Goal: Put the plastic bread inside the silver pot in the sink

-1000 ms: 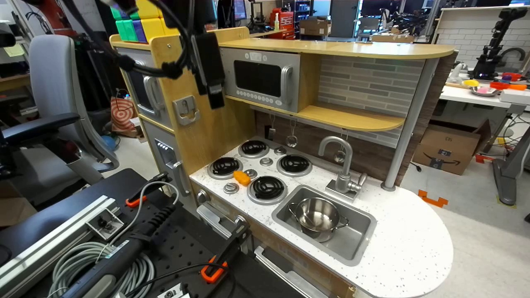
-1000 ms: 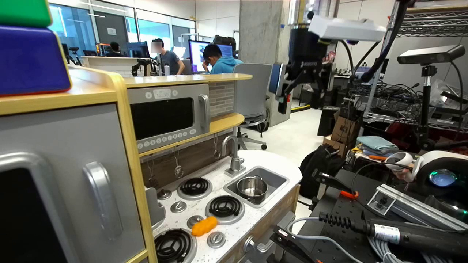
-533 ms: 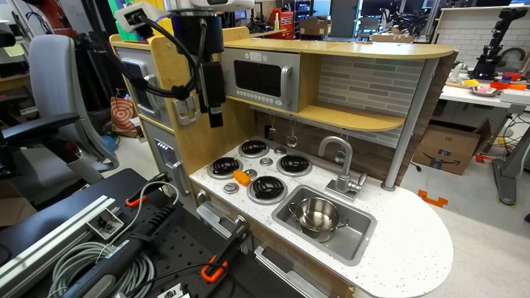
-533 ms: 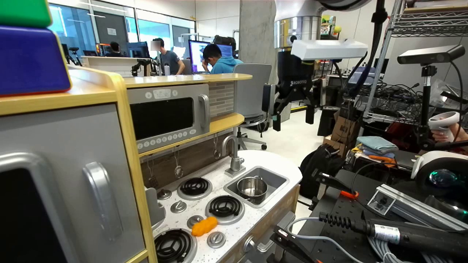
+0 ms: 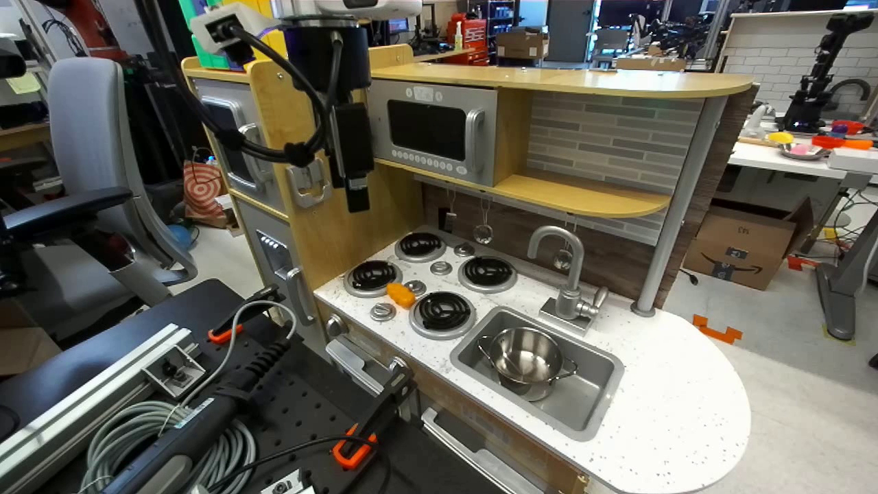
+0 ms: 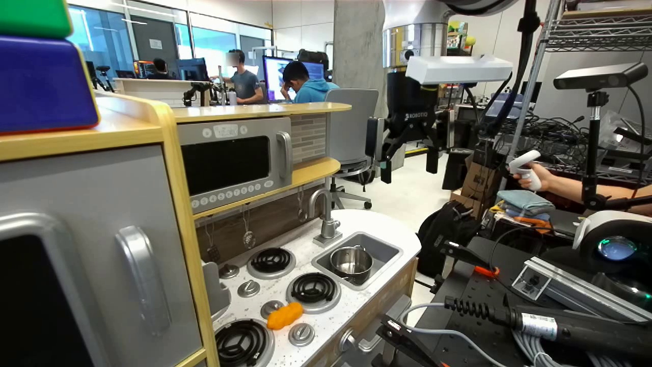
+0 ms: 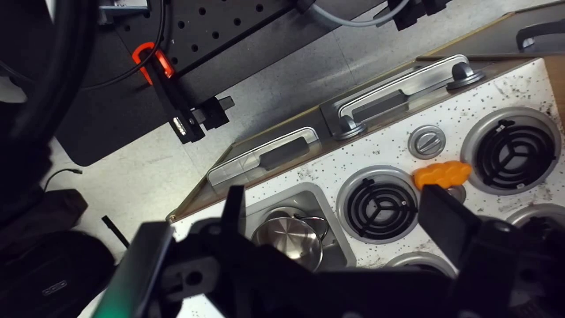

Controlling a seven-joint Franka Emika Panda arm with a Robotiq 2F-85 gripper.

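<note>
The plastic bread is an orange lumpy piece lying on the white stove top between burners and knobs, seen in both exterior views [image 5: 400, 295] [image 6: 285, 315] and in the wrist view [image 7: 442, 174]. The silver pot [image 5: 527, 357] [image 6: 351, 265] stands upright in the grey sink [image 5: 591, 420] [image 6: 383, 252]; its inside looks empty. In the wrist view the pot [image 7: 289, 238] is partly hidden by the gripper body. My gripper [image 6: 409, 169] [image 7: 335, 194] is open and empty, pointing down, well above the counter. In an exterior view only one finger [image 5: 358, 197] shows clearly.
The faucet [image 5: 569, 274] rises behind the sink. The toy microwave [image 5: 432, 130] and a wooden shelf [image 5: 583, 195] overhang the back of the counter. A tall wooden cabinet [image 5: 336, 199] stands beside the burners. A black table [image 5: 288, 412] with clamps and cables lies in front.
Since a second ago my arm has come down and shifted slightly, with the gripper still open; over the last half second it has stayed still. A person's hand with a white controller has risen into view.
</note>
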